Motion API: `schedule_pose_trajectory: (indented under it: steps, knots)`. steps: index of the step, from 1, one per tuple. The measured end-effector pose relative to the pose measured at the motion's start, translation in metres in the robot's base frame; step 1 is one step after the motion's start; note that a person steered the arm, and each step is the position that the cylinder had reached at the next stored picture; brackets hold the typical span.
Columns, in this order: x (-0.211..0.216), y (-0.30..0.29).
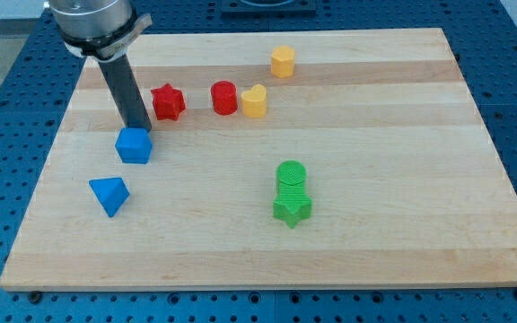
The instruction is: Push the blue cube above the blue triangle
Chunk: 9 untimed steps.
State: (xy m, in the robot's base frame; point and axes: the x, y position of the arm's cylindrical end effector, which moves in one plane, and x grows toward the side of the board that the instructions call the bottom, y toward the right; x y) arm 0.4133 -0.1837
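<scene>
Blue plastic cube (134, 144) sits on the wooden bench (375, 179), just up-right of the blue triangle (109, 195); my tip (139, 127) touches its top edge. No fingers here.

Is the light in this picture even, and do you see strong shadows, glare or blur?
Camera view: light is soft and even on the wooden board; only faint shadows beside the green cylinder and blue cube; no glare; my tip, at the cube's top edge, looks sharp.
</scene>
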Motion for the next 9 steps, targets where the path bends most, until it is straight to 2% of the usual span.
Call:
schedule_pose_trajectory:
  steps: [3, 4, 7, 9]
  knots:
    - [0.014, 0.021]
    - [0.026, 0.017]
    - [0.026, -0.008]
    - [0.049, -0.009]
